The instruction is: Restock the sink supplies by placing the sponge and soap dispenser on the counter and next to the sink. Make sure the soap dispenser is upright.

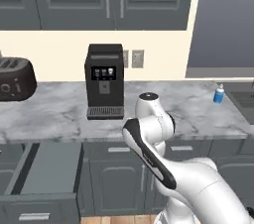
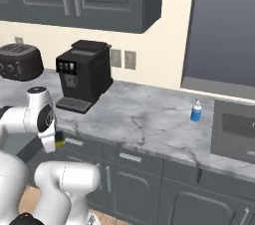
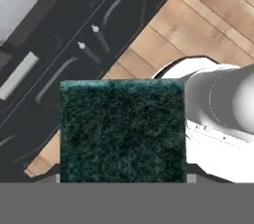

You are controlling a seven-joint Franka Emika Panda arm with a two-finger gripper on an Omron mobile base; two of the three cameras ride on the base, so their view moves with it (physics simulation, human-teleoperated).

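My gripper [image 3: 122, 181] is clamped on the sponge [image 3: 122, 130], below the counter's [image 2: 149, 119] front edge. The soap [image 2: 196, 111] stands upright at the sink's [image 2: 234, 129] left rim; that spot lies up and rightward.

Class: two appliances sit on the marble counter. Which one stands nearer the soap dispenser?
The black coffee machine. It stands mid-counter with a lit front panel, while the dark toaster sits further along, away from the blue-and-white soap dispenser by the sink.
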